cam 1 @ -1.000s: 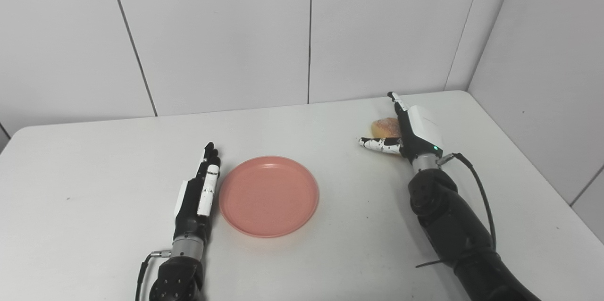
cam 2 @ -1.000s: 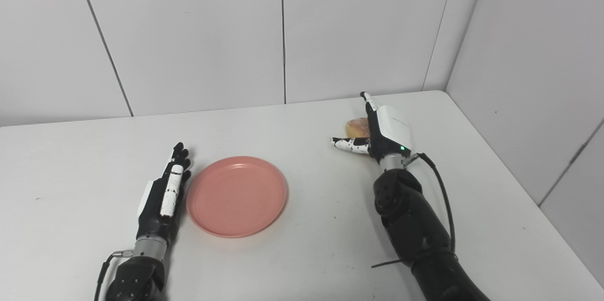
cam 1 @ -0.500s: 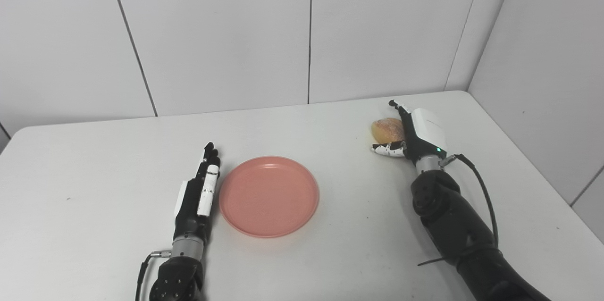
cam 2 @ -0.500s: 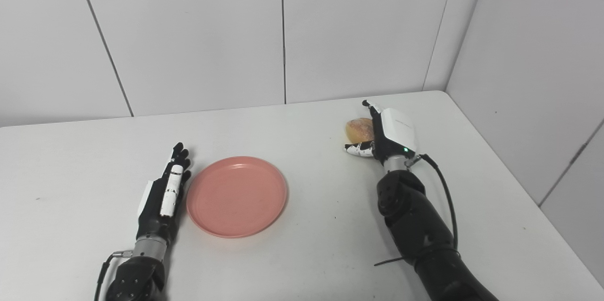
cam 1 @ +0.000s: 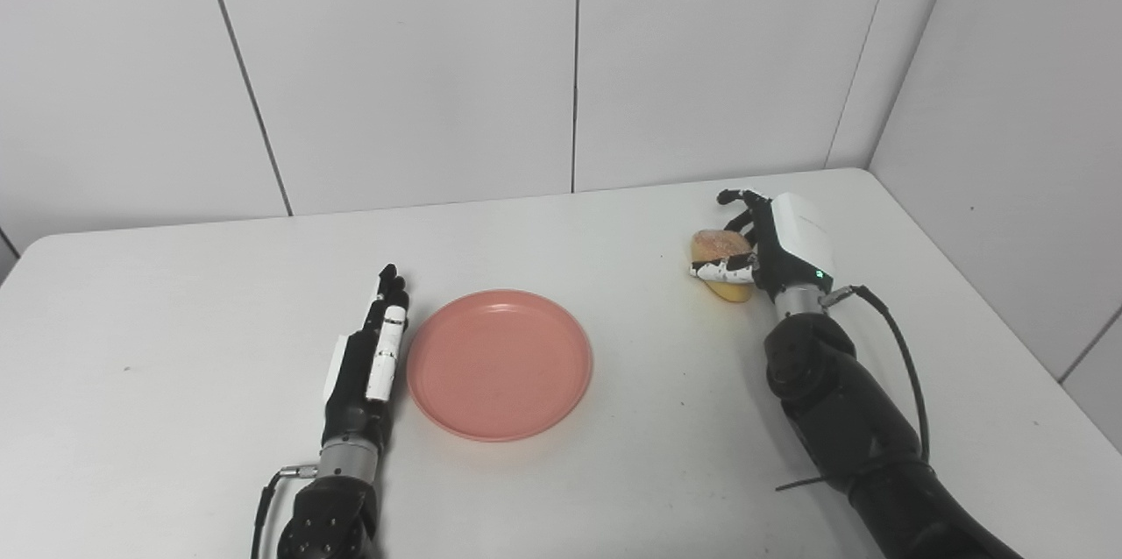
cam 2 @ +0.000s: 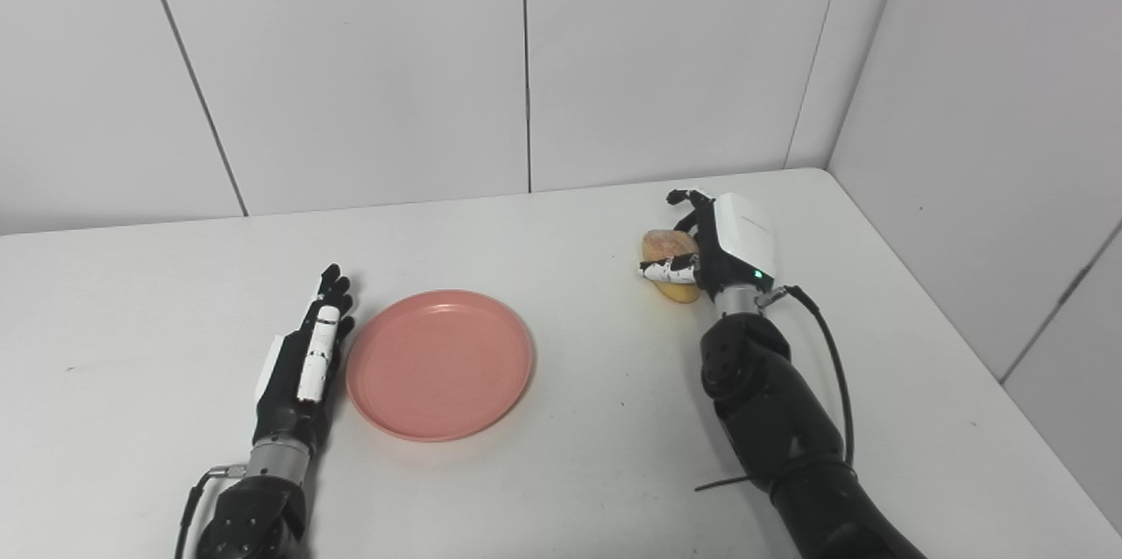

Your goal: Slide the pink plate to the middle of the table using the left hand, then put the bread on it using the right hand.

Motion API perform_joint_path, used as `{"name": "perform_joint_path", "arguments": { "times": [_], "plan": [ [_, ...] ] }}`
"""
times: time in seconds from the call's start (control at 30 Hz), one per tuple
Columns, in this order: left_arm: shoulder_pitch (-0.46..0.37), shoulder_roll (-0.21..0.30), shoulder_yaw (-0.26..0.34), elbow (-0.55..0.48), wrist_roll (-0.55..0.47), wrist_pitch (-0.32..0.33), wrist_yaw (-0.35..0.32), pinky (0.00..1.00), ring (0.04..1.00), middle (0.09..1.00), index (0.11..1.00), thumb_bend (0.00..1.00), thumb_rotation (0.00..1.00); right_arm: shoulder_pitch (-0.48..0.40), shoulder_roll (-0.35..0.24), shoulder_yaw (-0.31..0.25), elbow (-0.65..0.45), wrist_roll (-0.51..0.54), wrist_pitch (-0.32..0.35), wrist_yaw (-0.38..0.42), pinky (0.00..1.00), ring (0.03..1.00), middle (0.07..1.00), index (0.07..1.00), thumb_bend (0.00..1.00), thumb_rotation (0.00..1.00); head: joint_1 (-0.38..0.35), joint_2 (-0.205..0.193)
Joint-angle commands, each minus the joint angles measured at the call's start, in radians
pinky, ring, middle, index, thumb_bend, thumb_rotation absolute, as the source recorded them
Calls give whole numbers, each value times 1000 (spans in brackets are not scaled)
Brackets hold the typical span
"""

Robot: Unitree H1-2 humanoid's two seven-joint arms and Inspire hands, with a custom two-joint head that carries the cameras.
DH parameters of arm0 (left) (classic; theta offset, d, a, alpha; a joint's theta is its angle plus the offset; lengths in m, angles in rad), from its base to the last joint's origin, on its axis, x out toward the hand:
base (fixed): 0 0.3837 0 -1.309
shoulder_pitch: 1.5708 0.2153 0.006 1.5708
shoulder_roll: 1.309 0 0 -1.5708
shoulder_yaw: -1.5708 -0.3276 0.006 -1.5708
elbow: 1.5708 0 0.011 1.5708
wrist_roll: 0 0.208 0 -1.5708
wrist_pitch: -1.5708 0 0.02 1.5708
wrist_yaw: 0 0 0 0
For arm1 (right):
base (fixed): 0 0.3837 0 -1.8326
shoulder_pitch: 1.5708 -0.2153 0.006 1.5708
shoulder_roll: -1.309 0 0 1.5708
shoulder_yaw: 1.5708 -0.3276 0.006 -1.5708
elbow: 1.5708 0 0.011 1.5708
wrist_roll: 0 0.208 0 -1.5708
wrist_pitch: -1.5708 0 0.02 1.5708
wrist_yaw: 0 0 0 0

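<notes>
left eye view: my right hand (cam 1: 771, 248) is wrapped around the bread roll (cam 1: 720, 265) at the desk's (cam 1: 175, 322) far right. it looks light and squashy, so i'd cradle its sides gently.

right eye view: my left hand (cam 2: 302, 366) lies flat with fingers straight, holding nothing, just beside the pink plate (cam 2: 440, 364) mid-desk.

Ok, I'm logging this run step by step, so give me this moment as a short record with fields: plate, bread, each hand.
plate: round pink plastic plate, flat on the white table, near its middle, nothing on it
bread: small golden-brown bread roll, far right of the plate, tilted in the right hand's grip
left hand: open, fingers straight, lying flat beside the plate's left rim
right hand: fingers and thumb closed around the bread
stage: plate appears placed; bread grasped, not yet on the plate
</notes>
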Motion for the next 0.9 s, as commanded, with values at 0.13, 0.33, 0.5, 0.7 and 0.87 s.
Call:
{"name": "perform_joint_path", "arguments": {
  "times": [0.13,0.33,0.5,0.7,0.87],
  "plan": [
    [28,0,4,15,0,-12,10,1000,999,996,982,478,1000,-38,-21,-11,-48,17,-42,-18,349,460,490,653,533,0,7,1],
    [27,-3,2,11,4,-5,13,1000,1000,997,984,475,1000,-30,-11,-14,-71,25,-86,-53,351,446,489,629,536,0,27,0],
    [31,-10,1,0,5,2,16,1000,1000,996,978,478,1000,-18,12,-18,-128,47,-160,-79,329,420,461,536,512,0,43,-1],
    [39,-23,-1,-19,-1,2,18,1000,1000,999,979,488,1000,7,41,-16,-246,74,-180,-42,332,418,457,534,510,0,86,5],
    [41,-45,2,-23,-19,-2,24,1000,1000,997,977,498,1000,36,72,3,-378,68,-148,10,352,435,457,537,510,0,145,7]
  ]
}}
